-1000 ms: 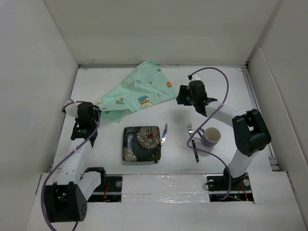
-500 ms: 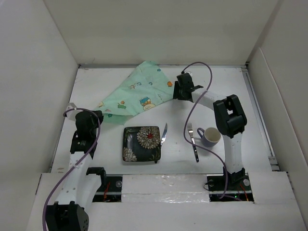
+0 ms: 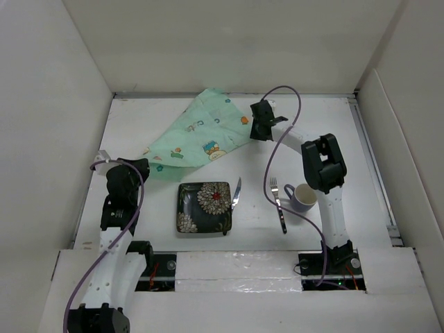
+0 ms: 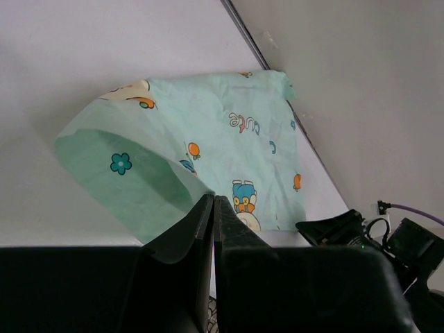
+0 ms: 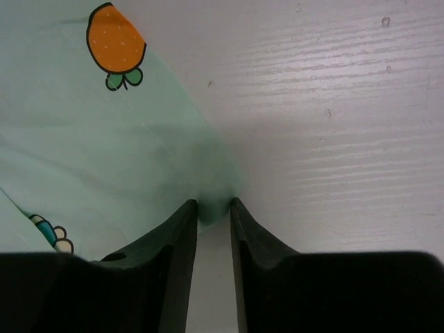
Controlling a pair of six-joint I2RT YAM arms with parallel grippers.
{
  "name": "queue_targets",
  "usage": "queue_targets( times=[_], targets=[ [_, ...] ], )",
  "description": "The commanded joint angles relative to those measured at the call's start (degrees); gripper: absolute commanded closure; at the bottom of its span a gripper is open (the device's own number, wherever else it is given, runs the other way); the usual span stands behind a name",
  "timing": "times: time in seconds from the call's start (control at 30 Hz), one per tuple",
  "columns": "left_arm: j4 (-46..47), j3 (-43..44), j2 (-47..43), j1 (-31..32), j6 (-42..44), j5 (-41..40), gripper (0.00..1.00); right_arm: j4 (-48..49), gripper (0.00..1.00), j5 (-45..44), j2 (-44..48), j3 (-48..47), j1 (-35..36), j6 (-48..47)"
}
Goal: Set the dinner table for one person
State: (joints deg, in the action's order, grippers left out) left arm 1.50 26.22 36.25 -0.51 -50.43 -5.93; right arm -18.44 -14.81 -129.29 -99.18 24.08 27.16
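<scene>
We see our right gripper [image 5: 214, 207] pinching the right edge of the mint-green cloth mat [image 3: 198, 135], and our left gripper [image 4: 213, 205] clenched on its near-left corner. The mat lies far-centre on the white dinner table [image 3: 250, 229], beyond the plate [image 3: 204, 207].

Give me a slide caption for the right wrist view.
Right tool pinching the edge of the mint-green cloth mat over the white dinner table.
</scene>
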Motion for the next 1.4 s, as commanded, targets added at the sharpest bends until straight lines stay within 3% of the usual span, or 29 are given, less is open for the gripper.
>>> queue_targets(
  times=[0.0, 0.17, 0.33, 0.5, 0.53, 0.6, 0.9, 1.2, 1.37],
  targets=[
    [2.72, 0.50, -1.18, -0.10, 0.69, 0.93, 1.00, -2.66, 0.74, -0.83, -0.96, -1.81, 0.45, 2.37],
    [2.90, 0.33, -1.18, 0.51, 0.34, 0.57, 1.00, 0.68, 1.00, -3.82, 3.69, 2.57, 2.11, 4.22],
    [3.60, 1.99, -0.92, 0.51, -1.24, 0.48, 1.00, 4.54, 1.00, -5.49, 12.83, 6.62, 2.64, 3.52],
    [10.18, 4.89, 2.41, 0.51, -4.84, 0.22, 1.00, 7.53, 1.00, -8.13, 24.59, 9.78, 2.64, 0.89],
    [12.72, 8.46, 4.68, 0.51, -6.24, 0.31, 1.00, 7.89, 1.00, -9.35, 31.58, 10.75, 3.17, -1.38],
    [13.18, 10.07, 7.24, 0.51, -6.34, 0.31, 1.00, 7.72, 1.00, -9.62, 34.08, 10.84, 3.17, -2.28],
    [11.95, 32.92, 15.34, 0.51, -4.06, 2.07, 1.00, 3.24, 1.00, -8.84, 58.25, 11.11, -1.22, -10.72],
    [11.78, 32.58, 9.99, 0.51, -2.65, 4.00, 1.00, 0.60, 1.00, -3.30, 67.15, 14.79, -2.89, -12.48],
    [8.26, 29.86, 4.64, 0.51, -0.55, 1.99, 1.00, 0.59, 1.00, 0.56, 75.21, 23.14, -2.89, -11.95]
  ],
)
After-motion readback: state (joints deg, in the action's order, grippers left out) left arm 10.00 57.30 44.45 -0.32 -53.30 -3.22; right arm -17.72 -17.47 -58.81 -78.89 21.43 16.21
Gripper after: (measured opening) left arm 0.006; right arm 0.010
